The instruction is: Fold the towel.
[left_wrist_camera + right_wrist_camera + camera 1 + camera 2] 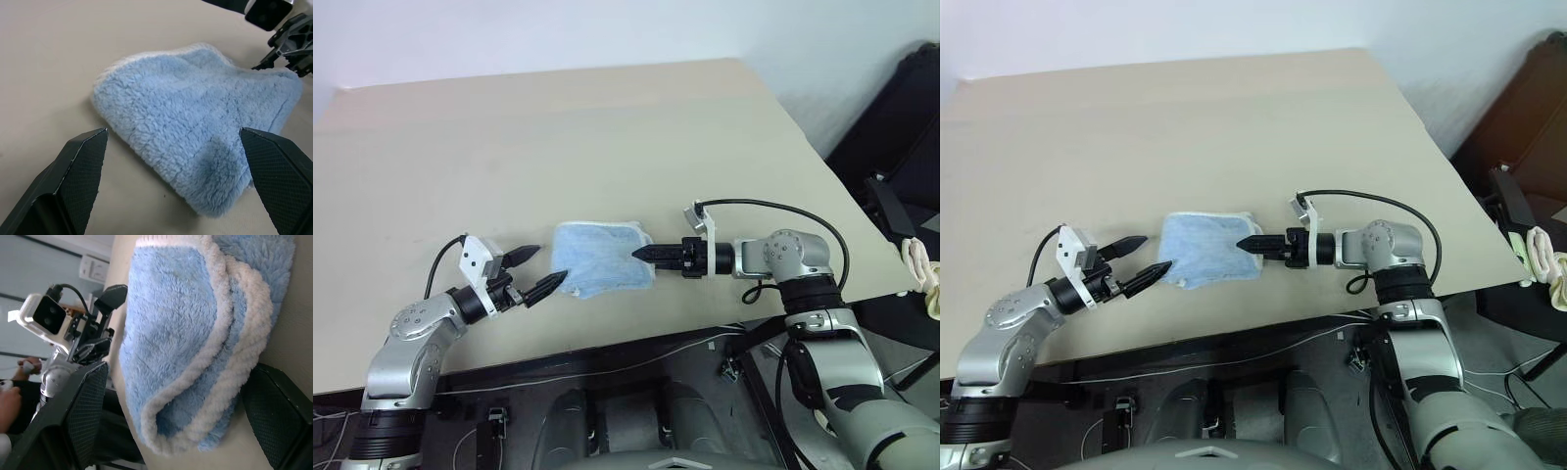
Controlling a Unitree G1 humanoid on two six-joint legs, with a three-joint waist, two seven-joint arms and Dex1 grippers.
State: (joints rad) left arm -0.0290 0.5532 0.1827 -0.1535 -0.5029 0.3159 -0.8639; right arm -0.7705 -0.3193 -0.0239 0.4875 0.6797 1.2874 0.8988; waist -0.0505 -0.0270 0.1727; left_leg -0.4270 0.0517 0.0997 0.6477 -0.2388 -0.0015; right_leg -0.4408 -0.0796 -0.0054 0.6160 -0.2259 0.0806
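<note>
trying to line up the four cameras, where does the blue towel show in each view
Left eye view: towel sits centre, on the table near its front edge.
Right eye view: towel a little left of centre.
Left wrist view: towel lies just beyond the open left gripper.
Right wrist view: towel, layered edges showing, between the open right gripper's fingers.
Shared landmark: the towel's white border.

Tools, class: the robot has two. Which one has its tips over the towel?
The right tool: its tips lie over the blue towel, at the edge. The left tool sits open at the opposite edge, one tip over the towel's corner and the other over bare table.
</note>
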